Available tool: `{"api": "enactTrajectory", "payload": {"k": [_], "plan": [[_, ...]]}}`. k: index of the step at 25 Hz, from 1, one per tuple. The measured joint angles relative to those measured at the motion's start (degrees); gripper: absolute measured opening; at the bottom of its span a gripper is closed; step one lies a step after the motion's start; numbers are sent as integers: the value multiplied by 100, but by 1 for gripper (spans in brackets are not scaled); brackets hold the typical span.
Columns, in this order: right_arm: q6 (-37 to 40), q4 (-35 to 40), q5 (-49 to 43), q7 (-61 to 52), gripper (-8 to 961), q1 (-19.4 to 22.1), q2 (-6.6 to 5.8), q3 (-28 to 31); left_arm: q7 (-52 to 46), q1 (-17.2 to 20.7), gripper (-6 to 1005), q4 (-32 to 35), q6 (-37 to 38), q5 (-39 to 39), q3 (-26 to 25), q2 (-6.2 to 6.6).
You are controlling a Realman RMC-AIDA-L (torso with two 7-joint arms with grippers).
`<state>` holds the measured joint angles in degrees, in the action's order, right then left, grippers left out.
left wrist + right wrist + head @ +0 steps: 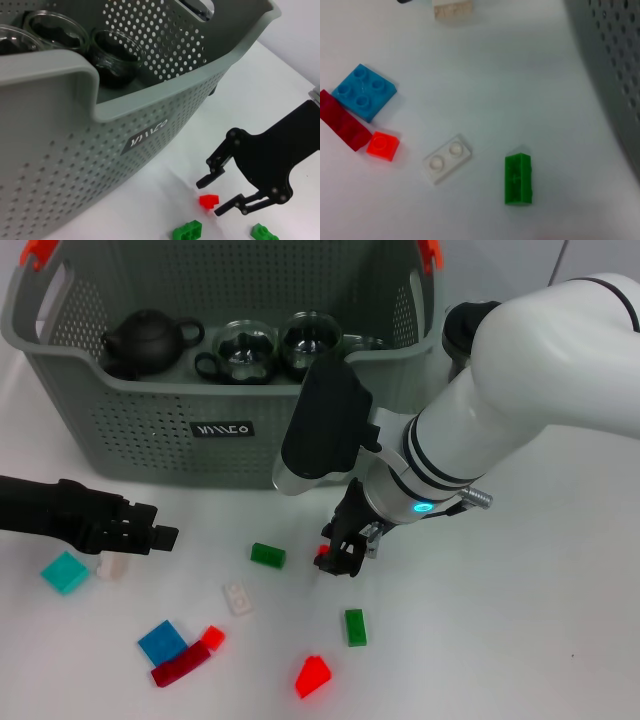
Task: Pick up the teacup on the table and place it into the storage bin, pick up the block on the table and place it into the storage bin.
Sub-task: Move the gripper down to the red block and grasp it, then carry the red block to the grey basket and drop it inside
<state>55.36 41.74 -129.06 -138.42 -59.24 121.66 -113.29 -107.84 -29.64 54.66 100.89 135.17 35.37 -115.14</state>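
Observation:
The grey perforated storage bin (pixel 150 425) stands at the back of the table, and its wall fills the left wrist view (pixel 75 150). Three glass teacups (pixel 246 348) sit inside it beside a black teapot (pixel 148 340). A small red block (pixel 322 556) lies on the table in front of the bin. My right gripper (pixel 340 558) is down at the table, open, with one finger on each side of this red block (pixel 209 201), as the left wrist view (pixel 212 196) shows. My left gripper (pixel 150 535) hovers at the left, away from the block.
Loose blocks are scattered over the white table: green (pixel 267 556), white (pixel 238 598), a second green (pixel 355 626), a red wedge (pixel 313 676), blue (pixel 162 641), dark red (pixel 180 667), teal (pixel 65 572). The right wrist view shows a green block (pixel 518 179) and a white plate (pixel 447 158).

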Motion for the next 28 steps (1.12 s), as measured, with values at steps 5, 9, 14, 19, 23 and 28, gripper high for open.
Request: {"api": "enactTrajectory", "payload": {"k": [5, 9, 14, 19, 23, 28], "plan": [[29, -8, 4, 4, 377, 0, -5, 0, -4, 2, 567, 0, 0, 0, 0, 0], [86, -8, 6, 12, 234, -14, -12, 0, -7, -3, 567, 1, 1, 0, -2, 0], [133, 29, 5, -3, 129, -1, -24, 0, -9, -15, 567, 1, 0, 0, -4, 0], [255, 124, -1, -79, 114, -17, -54, 54, -9, -5, 567, 1, -8, 0, -8, 0], [693, 638, -152, -214, 119, 52, -124, 368, -9, 14, 567, 1, -8, 0, -28, 0], [1748, 1728, -512, -234, 124, 304, -123, 1239, -9, 25, 567, 1, -30, 0, -32, 0]]}}
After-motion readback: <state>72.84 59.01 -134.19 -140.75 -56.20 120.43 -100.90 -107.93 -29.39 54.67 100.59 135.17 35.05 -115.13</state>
